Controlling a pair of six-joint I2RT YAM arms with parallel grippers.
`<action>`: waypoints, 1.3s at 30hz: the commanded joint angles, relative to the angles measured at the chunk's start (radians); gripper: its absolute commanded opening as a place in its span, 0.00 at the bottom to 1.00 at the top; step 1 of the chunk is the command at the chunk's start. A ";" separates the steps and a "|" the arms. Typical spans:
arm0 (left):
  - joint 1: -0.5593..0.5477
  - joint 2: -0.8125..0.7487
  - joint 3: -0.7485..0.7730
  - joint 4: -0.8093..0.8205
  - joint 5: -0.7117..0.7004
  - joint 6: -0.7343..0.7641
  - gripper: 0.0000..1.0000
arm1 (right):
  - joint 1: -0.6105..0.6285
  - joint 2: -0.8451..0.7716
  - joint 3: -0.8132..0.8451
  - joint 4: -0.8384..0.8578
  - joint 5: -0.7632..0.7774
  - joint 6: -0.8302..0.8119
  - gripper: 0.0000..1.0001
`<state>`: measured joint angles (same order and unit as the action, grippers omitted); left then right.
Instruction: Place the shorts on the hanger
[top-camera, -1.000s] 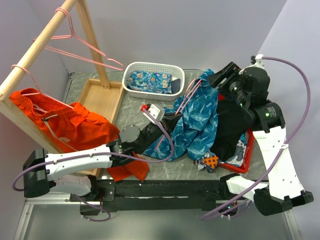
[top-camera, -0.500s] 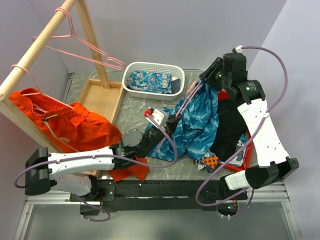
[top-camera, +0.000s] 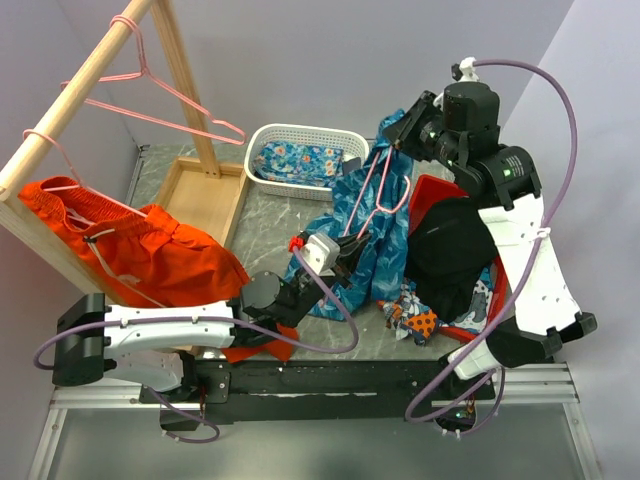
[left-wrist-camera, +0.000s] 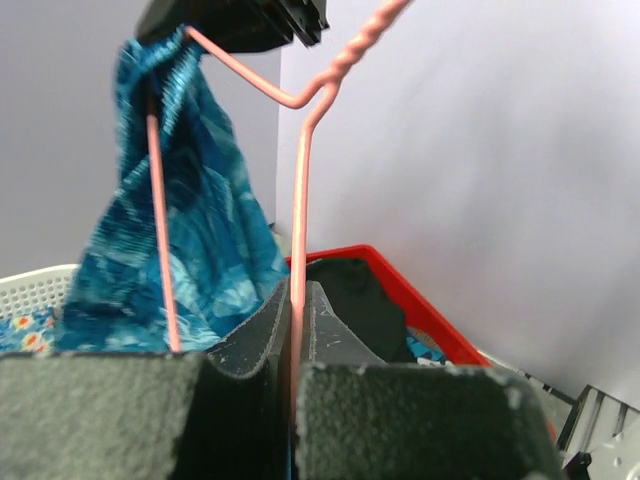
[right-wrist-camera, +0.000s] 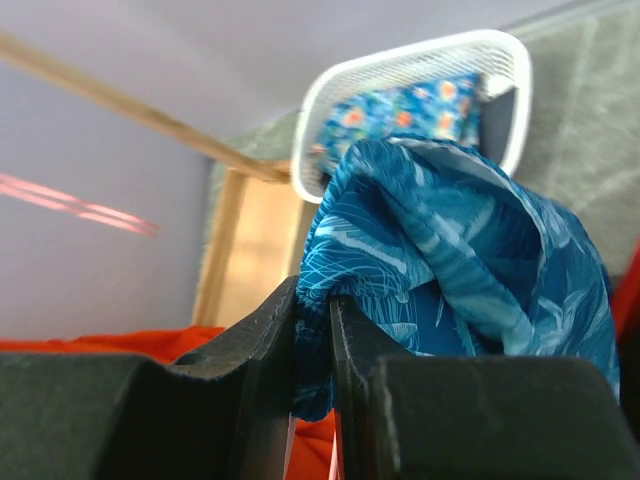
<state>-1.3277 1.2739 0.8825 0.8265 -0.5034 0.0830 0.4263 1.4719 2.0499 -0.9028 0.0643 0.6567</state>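
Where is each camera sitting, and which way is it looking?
Top camera: high above and behind the arms, looking down at the table; shows both arms, the left gripper and the right gripper.
Left wrist camera: on the left arm, looking up along its fingers, shut on the thin pink wire hanger.
Right wrist camera: on the right arm, looking past its fingers, pinching the blue leaf-print fabric shorts, toward the white plastic basket.
Shared: both wrist views show the shorts; right wrist and top share the basket.
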 joint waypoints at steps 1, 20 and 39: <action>0.018 -0.013 0.026 0.146 -0.069 0.032 0.01 | 0.080 -0.062 0.023 -0.044 -0.141 -0.051 0.27; 0.018 0.002 0.067 -0.047 -0.099 -0.121 0.35 | 0.108 -0.264 -0.302 0.021 -0.123 -0.155 0.00; 0.225 0.022 0.219 -0.823 -0.098 -0.910 0.43 | 0.049 -0.424 -0.435 0.005 0.032 -0.129 0.00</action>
<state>-1.2224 1.2465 1.0828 0.2615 -0.7063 -0.5335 0.4858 1.1164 1.6192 -0.9199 0.0505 0.5289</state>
